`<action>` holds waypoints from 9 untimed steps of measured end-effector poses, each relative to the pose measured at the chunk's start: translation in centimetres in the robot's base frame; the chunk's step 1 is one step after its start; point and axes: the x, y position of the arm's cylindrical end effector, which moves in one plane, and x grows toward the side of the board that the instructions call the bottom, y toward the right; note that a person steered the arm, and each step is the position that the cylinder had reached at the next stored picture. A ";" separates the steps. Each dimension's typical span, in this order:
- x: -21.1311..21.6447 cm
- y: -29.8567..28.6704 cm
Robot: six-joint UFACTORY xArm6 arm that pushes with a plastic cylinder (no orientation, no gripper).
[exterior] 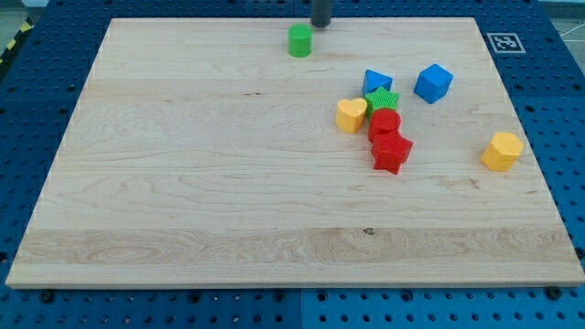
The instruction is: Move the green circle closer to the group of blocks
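— Green circle (300,41) sits up near the view's top edge of the wooden board (183,183), a bit left of the rod. See it?

— Yes. And my tip (321,25) is just beside it, up and to the view's right, right at the board's top edge. They look apart, not touching.

— Is there any pincer on that arm, open or closed?

— None that I can see; it ends in a plain dark rod, so there is nothing to part or clamp.

— Where's the group?

— Down and to the view's right of the circle, well apart from it. A blue block (376,82), a green star (383,99), a yellow heart (350,115), a red round block (385,122) and a red star (391,153), all packed close, some touching.

— And the others?

— A blue cube (433,83) stands near the cluster on the view's right. A yellow block (502,151) lies farther right, alone by the board's edge.
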 end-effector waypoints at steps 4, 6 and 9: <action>8.0 -0.9; 10.3 1.3; 10.0 -4.5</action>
